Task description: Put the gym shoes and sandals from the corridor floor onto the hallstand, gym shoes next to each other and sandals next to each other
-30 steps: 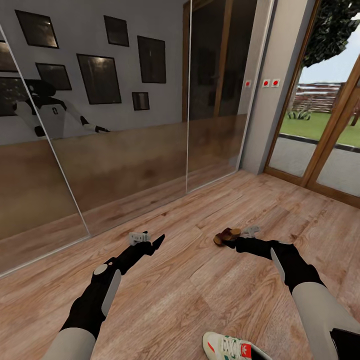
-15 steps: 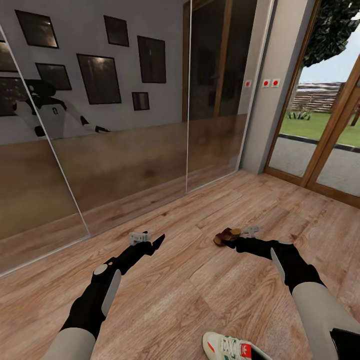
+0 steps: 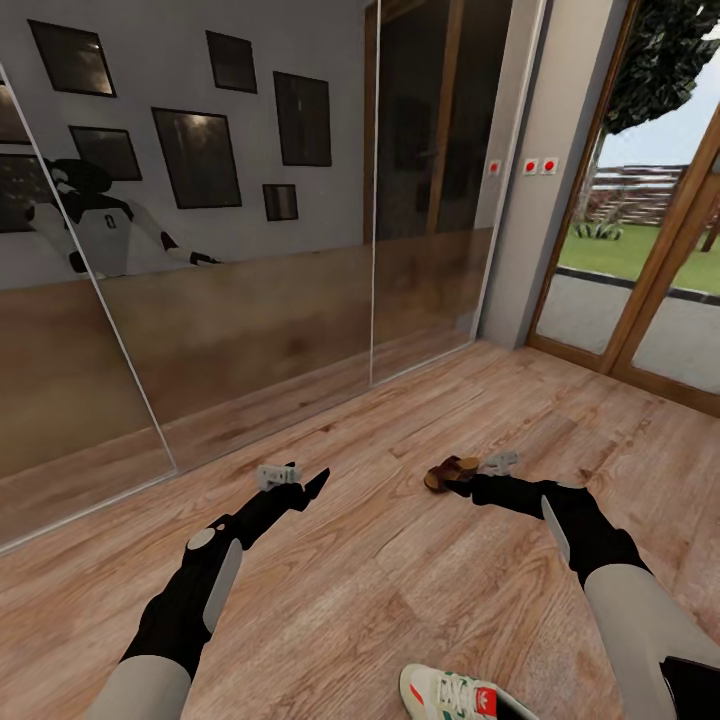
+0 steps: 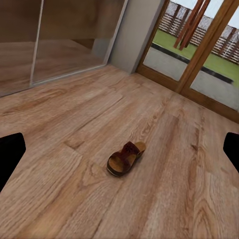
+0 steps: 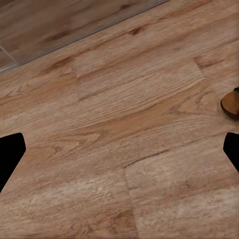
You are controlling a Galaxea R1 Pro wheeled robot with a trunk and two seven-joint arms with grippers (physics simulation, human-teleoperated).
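sandal [image 3: 452, 472]: on the corridor floor [image 3: 400, 560], just ahead of the right gripper [image 3: 462, 487]
gym shoe [image 3: 455, 694]: on the floor, nearest the robot
mirrored wardrobe [image 3: 250, 250]: behind, left
glass doors [image 3: 640, 300]: far right

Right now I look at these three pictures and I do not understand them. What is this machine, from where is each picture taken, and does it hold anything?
It is a simulated wheeled robot with two arms. The large picture comes from a camera on its head, looking down over both arms: the left end effector and the right end effector. The other two pictures come from cameras near each wrist; the black shapes at their edges are the fingers.

Both end effectors are open and hold nothing.

On the wooden corridor floor lies a brown sandal, just in front of the right end effector; the left wrist camera shows it well. A white gym shoe with green stripes lies at the bottom edge, close to the robot. The mirrored wardrobe reflects the robot.
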